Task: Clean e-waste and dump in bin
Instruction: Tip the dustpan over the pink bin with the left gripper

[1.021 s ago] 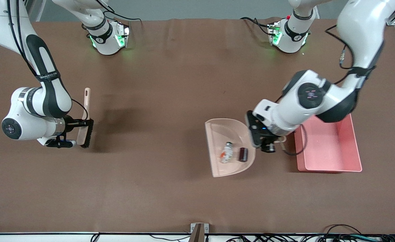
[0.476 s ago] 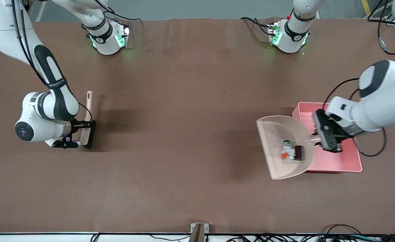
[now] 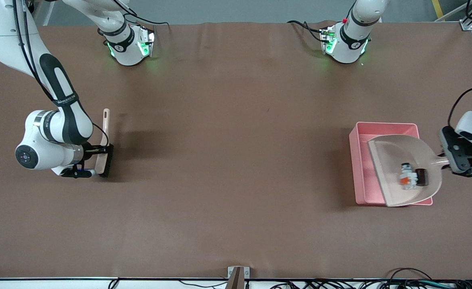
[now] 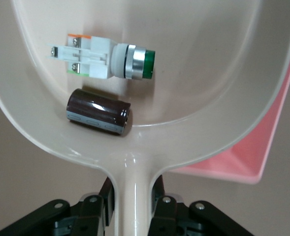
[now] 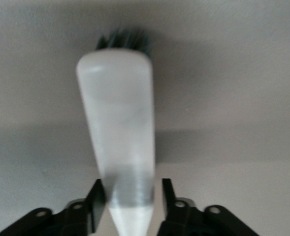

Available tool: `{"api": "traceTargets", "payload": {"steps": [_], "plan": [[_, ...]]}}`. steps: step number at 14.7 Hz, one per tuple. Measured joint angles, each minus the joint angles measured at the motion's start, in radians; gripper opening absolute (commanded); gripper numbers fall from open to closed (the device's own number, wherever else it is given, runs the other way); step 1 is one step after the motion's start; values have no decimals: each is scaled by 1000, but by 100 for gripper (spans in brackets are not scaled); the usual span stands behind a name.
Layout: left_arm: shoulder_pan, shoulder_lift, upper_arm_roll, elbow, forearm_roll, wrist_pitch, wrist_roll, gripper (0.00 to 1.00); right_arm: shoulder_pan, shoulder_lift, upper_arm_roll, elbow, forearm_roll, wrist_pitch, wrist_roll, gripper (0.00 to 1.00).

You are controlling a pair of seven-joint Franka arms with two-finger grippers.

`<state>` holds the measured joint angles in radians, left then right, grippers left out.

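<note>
My left gripper (image 3: pixel 446 161) is shut on the handle of the beige dustpan (image 3: pixel 388 160) and holds it over the pink bin (image 3: pixel 358 160). Both e-waste parts lie in the pan: the white-grey component with a green end (image 3: pixel 407 176) and the dark maroon-black block (image 3: pixel 421 177). In the left wrist view the gripper (image 4: pixel 133 199) clamps the handle, and the component (image 4: pixel 105 61) and block (image 4: pixel 99 111) lie side by side in the dustpan (image 4: pixel 209 73), with a corner of the bin (image 4: pixel 255 152) below it. My right gripper (image 3: pixel 93 161) is opening to let go of a brush (image 3: pixel 105 124).
The brush's black bristles (image 3: pixel 108 160) point toward the table's middle; it also shows in the right wrist view (image 5: pixel 120 123), with my right gripper (image 5: pixel 130 199) on it. The right arm is setting the brush down at its end of the table. A small bracket (image 3: pixel 236 276) sits at the table's near edge.
My left gripper has carried the dustpan, both parts still in it, from above the table beside the bin to over the bin. The right arm and brush shifted slightly downward.
</note>
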<state>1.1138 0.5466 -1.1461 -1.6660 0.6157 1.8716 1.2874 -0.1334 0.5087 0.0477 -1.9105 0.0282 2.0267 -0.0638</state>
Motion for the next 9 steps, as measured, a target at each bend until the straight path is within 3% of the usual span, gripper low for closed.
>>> {"api": "traceTargets", "payload": {"steps": [4,9], "plan": [[76,-19,1,-49,101,0,20,0,-11,-13,0,36,-1,-12,0,100],[77,-17,14,-111,283,0,9,0,-10,-123,6,136,-8,-128,-1,100]]}}
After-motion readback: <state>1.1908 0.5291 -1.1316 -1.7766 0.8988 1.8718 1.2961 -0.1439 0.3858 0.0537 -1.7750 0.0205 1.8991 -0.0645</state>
